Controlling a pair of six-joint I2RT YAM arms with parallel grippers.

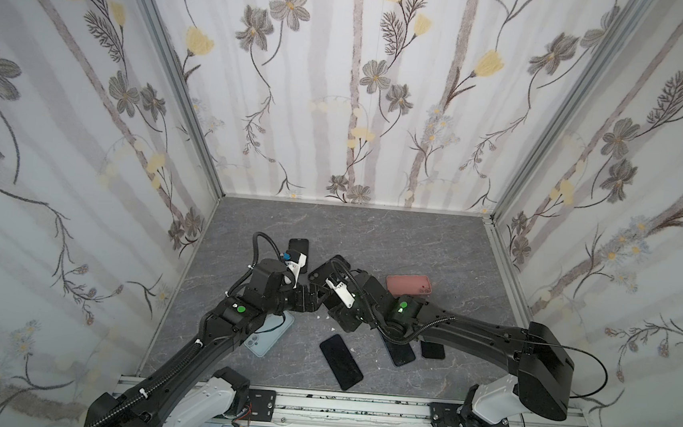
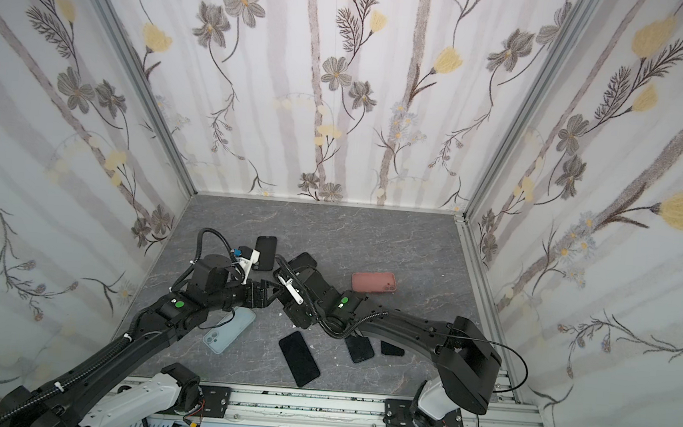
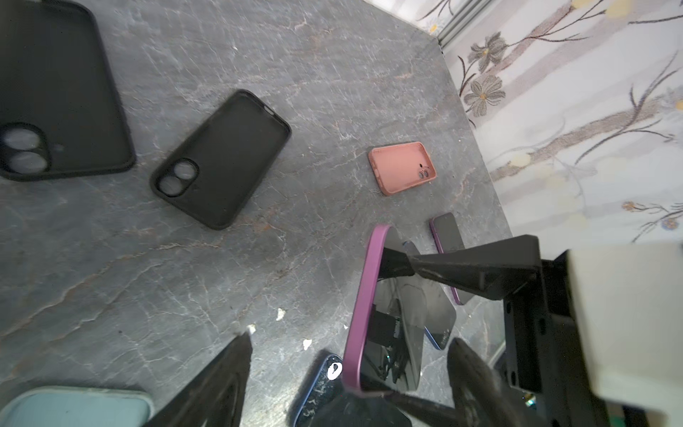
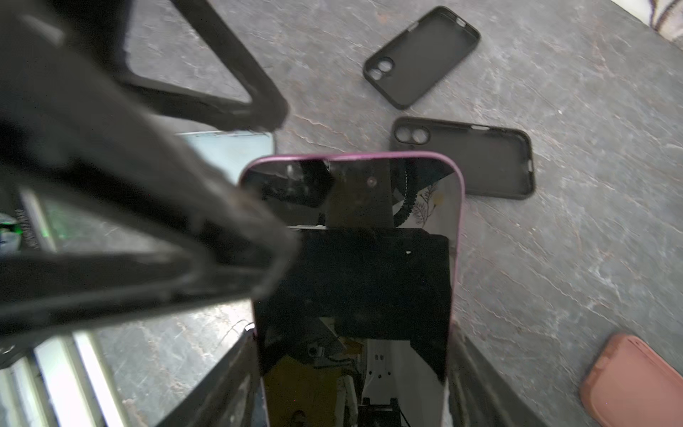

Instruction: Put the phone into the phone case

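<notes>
Held: purple-rimmed black-glass phone [image 4: 369,266], aloft over grey marbled surface [image 3: 184,258], pinched in your right tool [image 4: 353,355]; left tool [image 3: 351,338] spread astride it, so close squarely before the right lets go.

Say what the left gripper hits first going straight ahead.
Probably the purple-edged black-screened phone held by the right gripper: it stands between the open jaws of the left gripper; depth unclear.
</notes>
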